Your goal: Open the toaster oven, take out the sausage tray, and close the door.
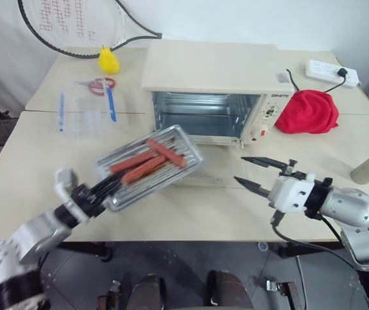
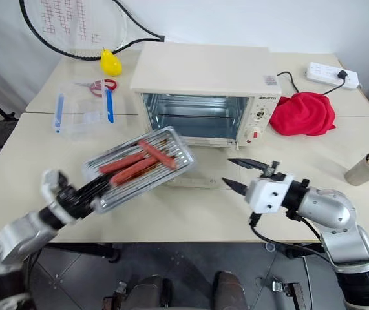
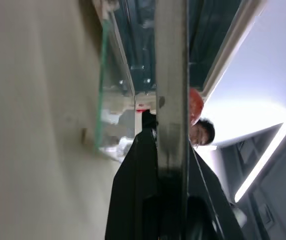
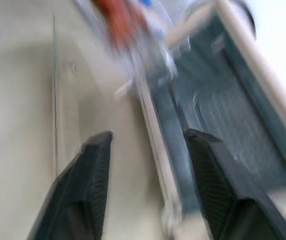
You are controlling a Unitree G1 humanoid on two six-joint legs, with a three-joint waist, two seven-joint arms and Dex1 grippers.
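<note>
Keep left gripper (image 1: pixel 100 194) clamped on sausage tray (image 1: pixel 150 165) rim mid-left of frame, level it, park clear of door (image 1: pixel 203 173); right gripper (image 1: pixel 256 174) open, empty

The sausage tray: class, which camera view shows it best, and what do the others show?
The right eye view: the whole sausage tray with its sausages, held by the left gripper. The left wrist view shows its edge, the right wrist view a blur.
</note>
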